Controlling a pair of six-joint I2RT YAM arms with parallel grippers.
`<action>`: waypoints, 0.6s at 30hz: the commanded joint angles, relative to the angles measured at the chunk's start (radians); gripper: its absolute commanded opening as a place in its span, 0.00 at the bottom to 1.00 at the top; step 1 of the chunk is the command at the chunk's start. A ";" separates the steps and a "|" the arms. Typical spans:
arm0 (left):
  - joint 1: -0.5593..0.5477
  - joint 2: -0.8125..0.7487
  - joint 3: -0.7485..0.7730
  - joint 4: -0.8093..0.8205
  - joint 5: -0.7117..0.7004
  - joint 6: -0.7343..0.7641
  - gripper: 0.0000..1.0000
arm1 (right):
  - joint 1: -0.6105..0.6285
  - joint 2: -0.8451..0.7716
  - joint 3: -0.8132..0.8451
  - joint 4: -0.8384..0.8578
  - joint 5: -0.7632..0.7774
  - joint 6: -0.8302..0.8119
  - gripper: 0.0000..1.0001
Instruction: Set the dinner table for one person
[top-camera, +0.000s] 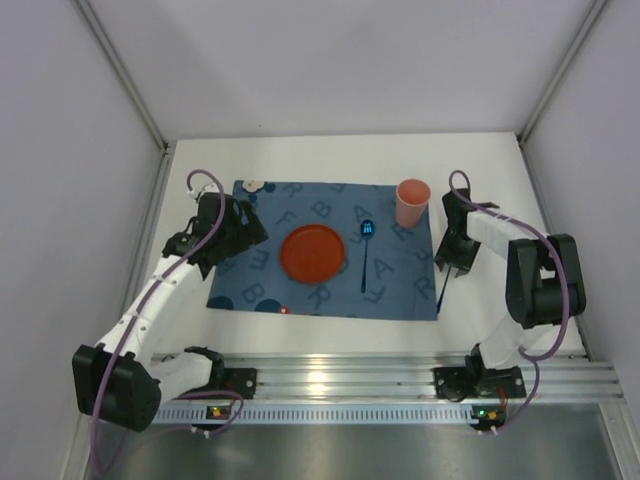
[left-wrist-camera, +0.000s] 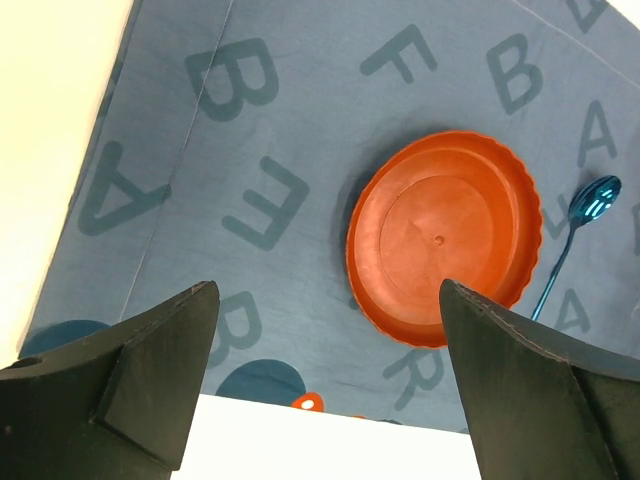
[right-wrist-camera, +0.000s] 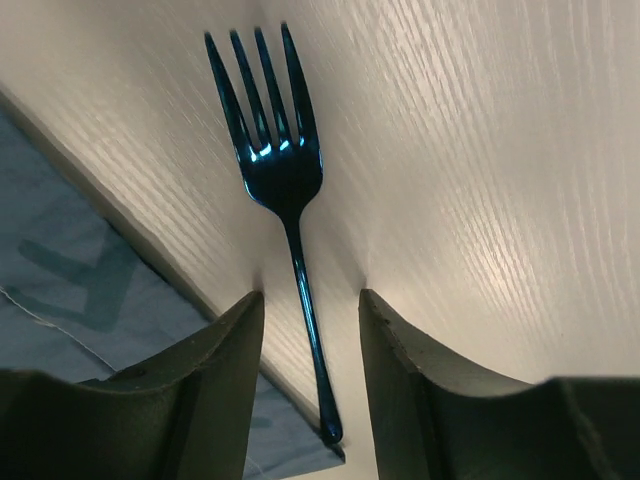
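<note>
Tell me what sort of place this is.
Probably a robot test booth, not a home: plain white panel walls enclose a white matte tabletop, two robot arms are bolted to its ribbed silver aluminium rail, and an orange round plastic plate sits on a blue letter-printed cloth mat.

The blue cloth mat (top-camera: 250, 275) carries large, darker blue capital letters (A, B, F and R, turned every which way), scattered on all sides of the orange plate (top-camera: 311, 253).

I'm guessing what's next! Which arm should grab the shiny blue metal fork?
Right arm. The right gripper straddles the shiny blue metal fork on the white tabletop, jaws apart. The left gripper hovers over the blue lettered cloth mat, far across.
</note>
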 joint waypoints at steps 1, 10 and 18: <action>-0.001 0.028 0.059 0.051 -0.009 0.039 0.97 | -0.017 0.057 0.050 0.090 0.023 0.012 0.43; -0.001 0.097 0.139 0.036 -0.030 0.079 0.97 | -0.060 0.143 0.045 0.153 0.009 -0.008 0.09; -0.001 0.123 0.166 0.030 -0.026 0.076 0.97 | -0.060 0.068 0.119 0.075 0.077 -0.061 0.00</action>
